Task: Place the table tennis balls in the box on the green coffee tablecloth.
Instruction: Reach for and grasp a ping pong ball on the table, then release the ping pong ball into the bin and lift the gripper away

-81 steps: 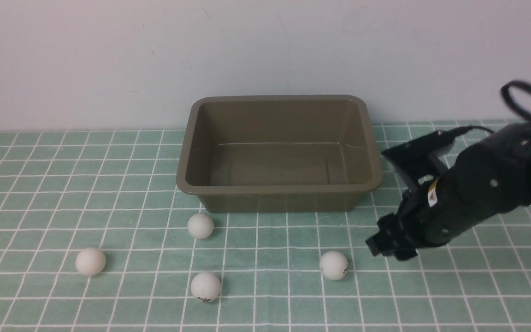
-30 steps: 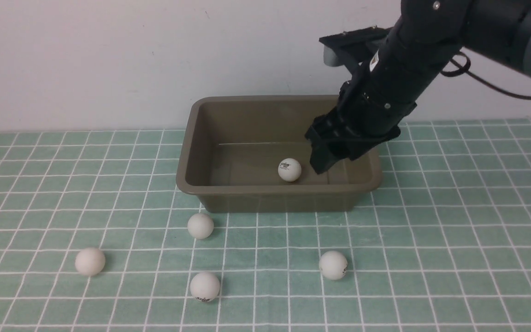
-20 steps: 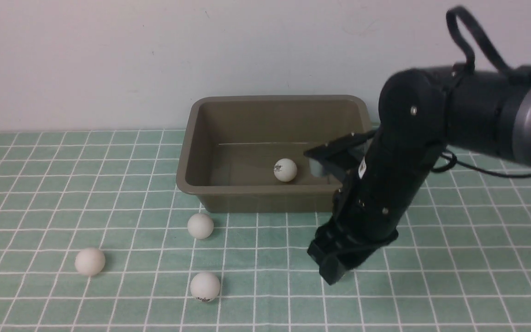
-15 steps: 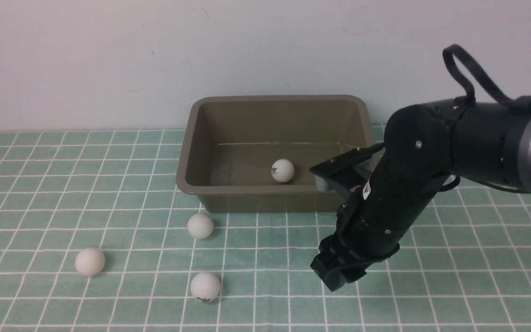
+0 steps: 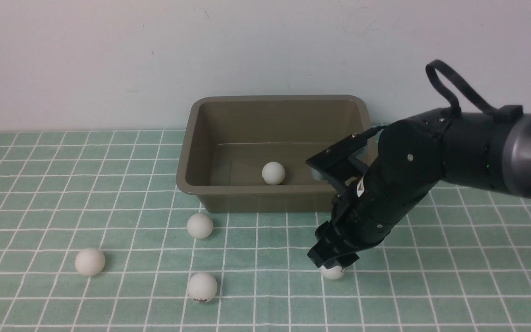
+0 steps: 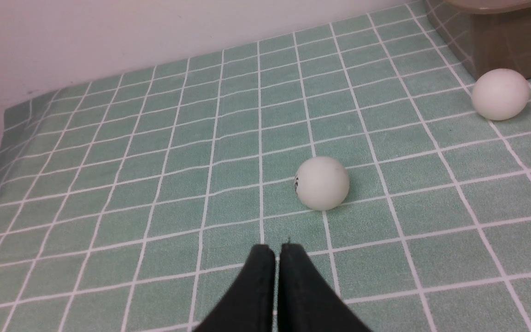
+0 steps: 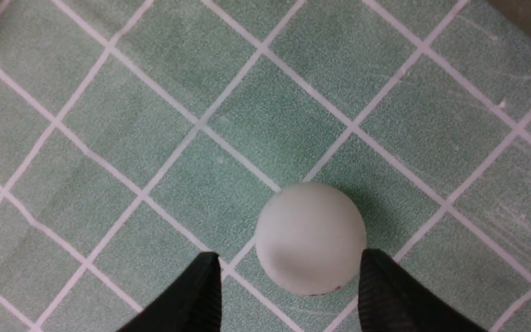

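Observation:
One table tennis ball [image 5: 273, 173] lies inside the olive-brown box [image 5: 187, 177]. Three more rest on the green coffee tablecloth [image 5: 454, 276]: one just before the box [image 5: 199, 225], one far left [image 5: 90, 261], one at the front [image 5: 202, 287]. My right gripper [image 5: 333, 263] is lowered over another ball [image 5: 333, 273]. In the right wrist view it is open [image 7: 289, 255] around that ball [image 7: 310, 237]: one finger touches it, the other stands a little off. My left gripper [image 6: 278, 249] is shut and empty, low over the cloth, short of a logo-marked ball [image 6: 321, 183].
A pale wall rises right behind the box. The left wrist view catches a corner of the box [image 6: 500, 50] with a ball [image 6: 499, 94] beside it. The cloth's far edge [image 6: 12, 108] meets the wall.
My right arm left the box, swung forward and came down over the front-right ball. The ball in the box has rolled slightly left. The left arm is still.

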`<state>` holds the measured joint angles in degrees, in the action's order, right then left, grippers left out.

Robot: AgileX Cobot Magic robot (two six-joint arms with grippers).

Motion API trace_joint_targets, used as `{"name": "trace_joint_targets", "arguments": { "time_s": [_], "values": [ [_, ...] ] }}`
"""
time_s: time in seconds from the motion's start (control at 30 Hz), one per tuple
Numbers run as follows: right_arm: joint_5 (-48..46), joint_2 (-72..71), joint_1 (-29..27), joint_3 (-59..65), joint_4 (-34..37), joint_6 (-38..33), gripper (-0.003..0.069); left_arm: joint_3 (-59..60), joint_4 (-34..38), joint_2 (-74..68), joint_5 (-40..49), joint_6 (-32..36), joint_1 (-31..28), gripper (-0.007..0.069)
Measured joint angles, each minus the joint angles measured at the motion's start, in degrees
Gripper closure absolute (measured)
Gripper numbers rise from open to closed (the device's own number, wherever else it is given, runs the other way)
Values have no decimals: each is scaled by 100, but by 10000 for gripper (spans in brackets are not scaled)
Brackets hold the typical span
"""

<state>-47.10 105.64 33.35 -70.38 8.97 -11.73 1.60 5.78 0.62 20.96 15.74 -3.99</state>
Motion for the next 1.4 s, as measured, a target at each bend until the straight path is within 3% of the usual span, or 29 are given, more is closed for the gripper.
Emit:
{"name": "trace_joint_targets", "arguments": {
  "time_s": [0.37, 0.47, 0.57, 1.0, 1.13, 1.4],
  "values": [
    [279, 472, 0, 0, -25, -4, 211, 0, 0, 0, 0, 0, 0, 629],
    [293, 560, 0, 0, -25, 69, 229, 0, 0, 0, 0, 0, 0, 629],
    [214, 560, 0, -31, 14, 158, 298, 0, 0, 0, 0, 0, 0, 629],
    [-1331, 19, 0, -1746, 865, -401, 298, 0, 0, 0, 0, 0, 0, 629],
    [-855, 33, 0, -2575, 437, -429, 298, 0, 0, 0, 0, 0, 0, 629],
    [165, 552, -171, -3035, -554, -85, 298, 0, 0, 0, 0, 0, 0, 629]
  ]
}}
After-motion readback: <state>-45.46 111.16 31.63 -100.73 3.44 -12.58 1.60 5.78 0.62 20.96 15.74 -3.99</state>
